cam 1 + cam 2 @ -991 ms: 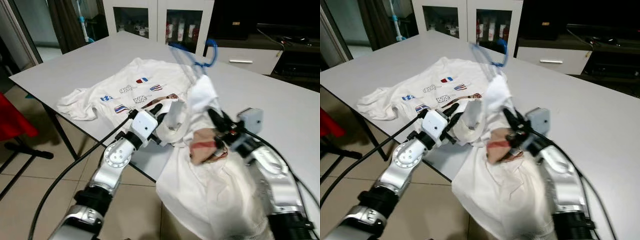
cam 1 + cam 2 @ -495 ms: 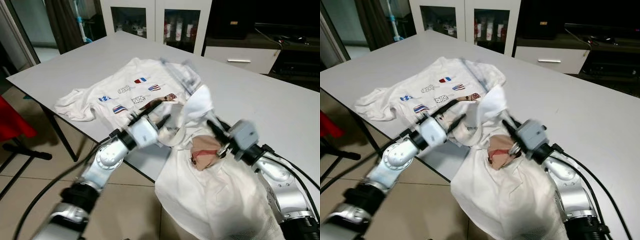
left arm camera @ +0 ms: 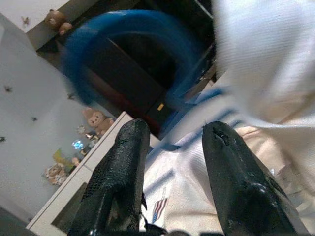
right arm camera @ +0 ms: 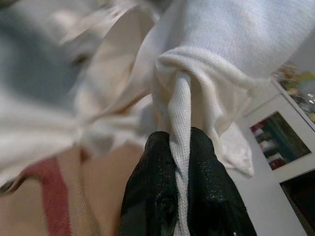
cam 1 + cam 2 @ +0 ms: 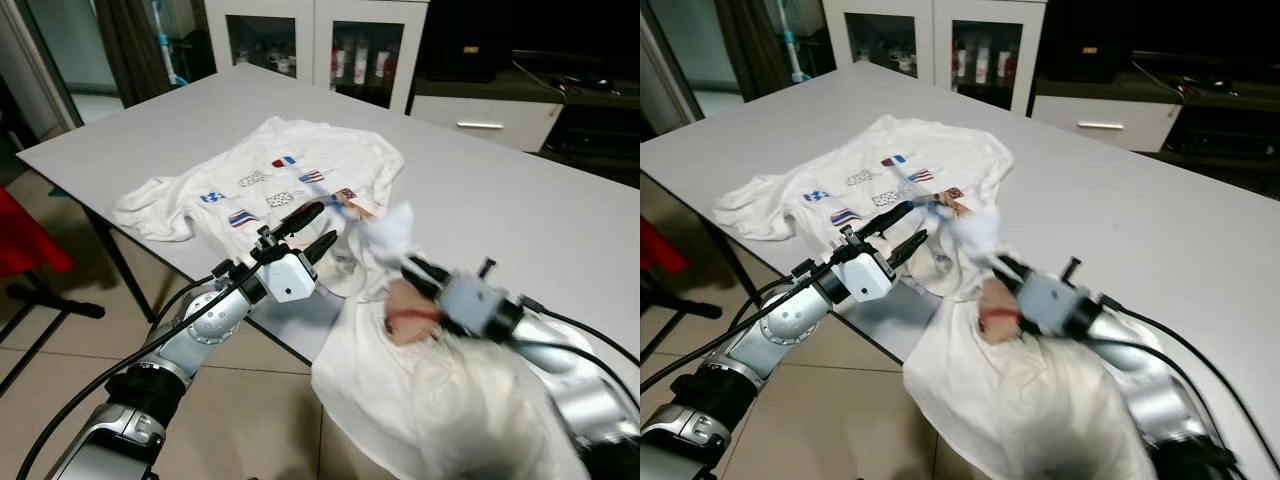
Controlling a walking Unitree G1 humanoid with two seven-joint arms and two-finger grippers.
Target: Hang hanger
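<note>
— How far along are we with hanging the hanger?

— Early, we judge. Our right gripper (image 4: 179, 147) is pinched tight on a twisted fold of the white shirt (image 5: 430, 400), which drapes off the grey table (image 5: 520, 190) at about five o'clock. The blue hanger (image 3: 123, 39) sits at the shirt's collar, near table centre, and nothing is on a rail yet.

— And our left gripper (image 5: 315, 228)?

— Its fingers stand apart with nothing between them, aimed at the collar from nine o'clock. The printed T-shirt (image 5: 260, 180) lies flat at eleven o'clock.

— What do the wrist views add?

— The left wrist view shows the hanger's blue hook curving just beyond our fingertips (image 3: 135, 135); the head views blur it. The right wrist view shows the cloth actually clamped.
</note>
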